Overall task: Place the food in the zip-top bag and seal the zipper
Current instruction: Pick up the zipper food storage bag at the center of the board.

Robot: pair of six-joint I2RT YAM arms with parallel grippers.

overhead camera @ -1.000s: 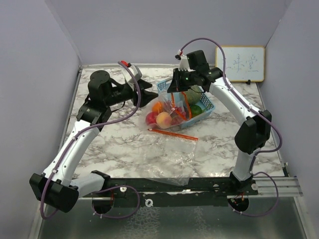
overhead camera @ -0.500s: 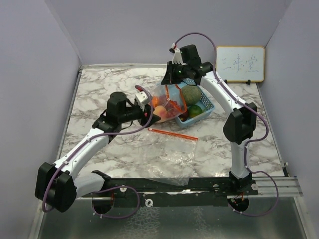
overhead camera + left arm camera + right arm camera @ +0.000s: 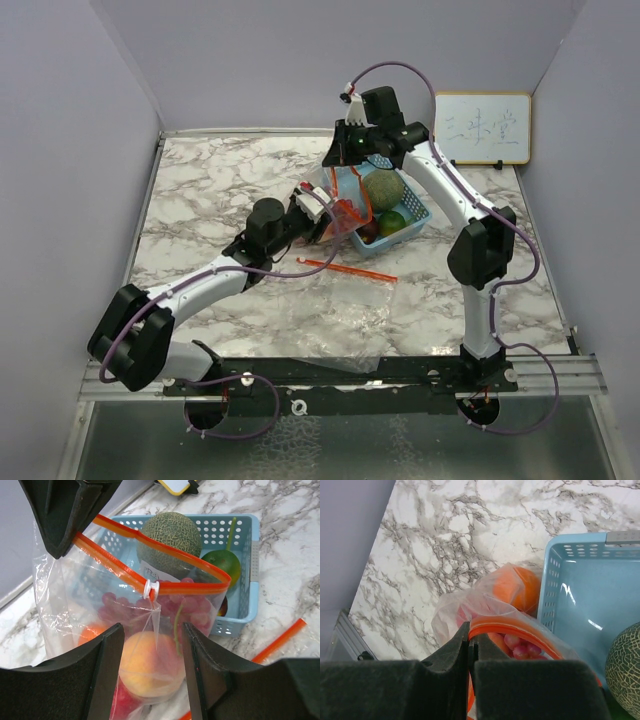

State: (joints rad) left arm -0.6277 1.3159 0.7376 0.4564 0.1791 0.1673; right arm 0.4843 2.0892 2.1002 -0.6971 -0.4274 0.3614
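Marble-look white table (image 3: 220,180), light-blue perforated plastic basket (image 3: 254,555) on it. The clear zip-top bag with orange zipper (image 3: 65,595) sits right beside it, with a peachy round fruit (image 3: 150,665) and red grapes (image 3: 117,607) inside. The netted grey-green melon (image 3: 170,532) is in the basket. Right gripper (image 3: 470,640) is pinched on the zipper strip; left gripper (image 3: 152,630) has its jaws apart around the bag.

Small white wood-framed whiteboard (image 3: 482,127): blue handwritten signs, not legible. White paper label (image 3: 154,571), seen thru clear zip-top bag (image 3: 65,595): print too blurred.

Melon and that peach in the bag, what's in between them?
In the left wrist view, the bag's orange zipper strip and red grapes lie between the melon and the peach.
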